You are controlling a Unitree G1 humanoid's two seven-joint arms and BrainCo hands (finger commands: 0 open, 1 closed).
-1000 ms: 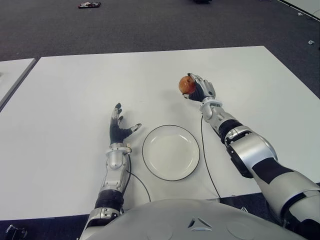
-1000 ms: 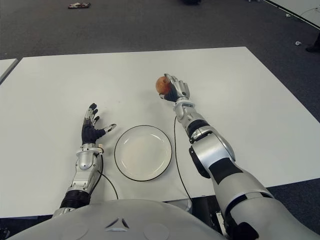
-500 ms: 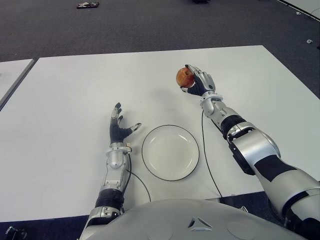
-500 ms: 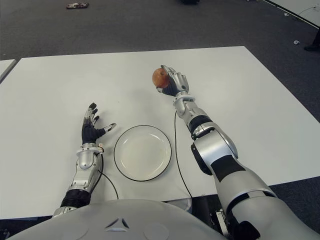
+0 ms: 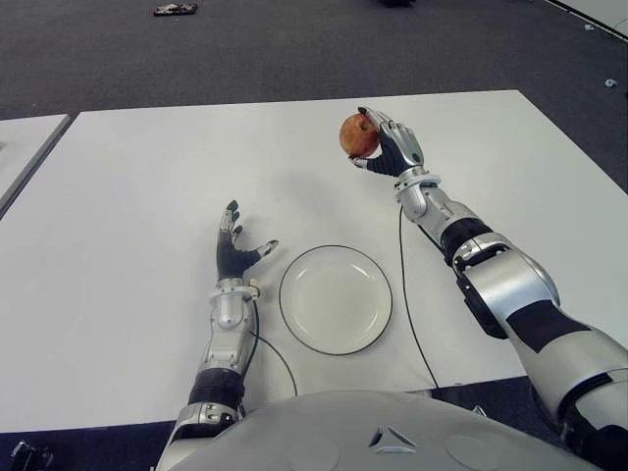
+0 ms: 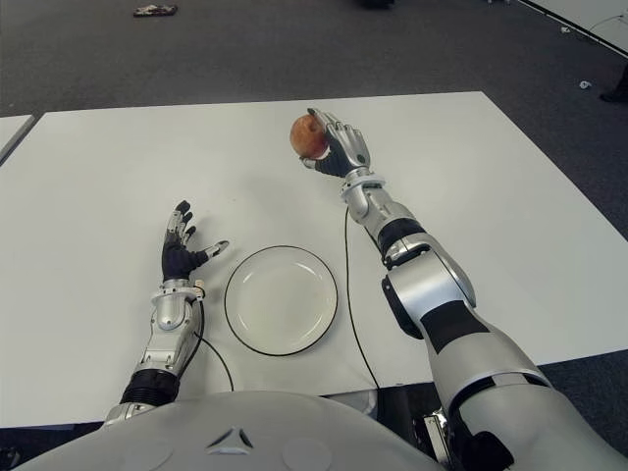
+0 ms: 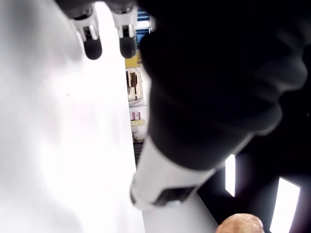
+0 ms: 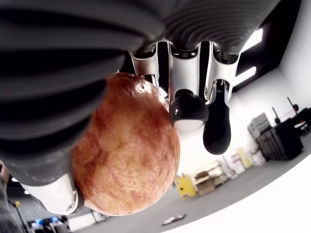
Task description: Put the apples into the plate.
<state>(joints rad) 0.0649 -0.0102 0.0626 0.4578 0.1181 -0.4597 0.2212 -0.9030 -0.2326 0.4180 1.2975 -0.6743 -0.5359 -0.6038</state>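
Note:
My right hand (image 5: 385, 147) is shut on a red-yellow apple (image 5: 358, 135), holding it in the air over the far middle of the white table (image 5: 147, 177). In the right wrist view the apple (image 8: 129, 145) fills the palm with fingers (image 8: 187, 109) curled around it. A white plate (image 5: 336, 298) with a dark rim lies near the front edge, nearer to me than the raised apple, with nothing on it. My left hand (image 5: 235, 247) shows just left of the plate, fingers spread and holding nothing.
A second white table (image 5: 25, 147) adjoins at the far left. Dark carpet floor (image 5: 294, 49) lies beyond the table, with a small dark object (image 5: 175, 10) on it. A thin black cable (image 5: 404, 294) runs along my right forearm beside the plate.
My right hand has lifted the apple higher and a little farther away from me. The left hand and the plate have stayed put.

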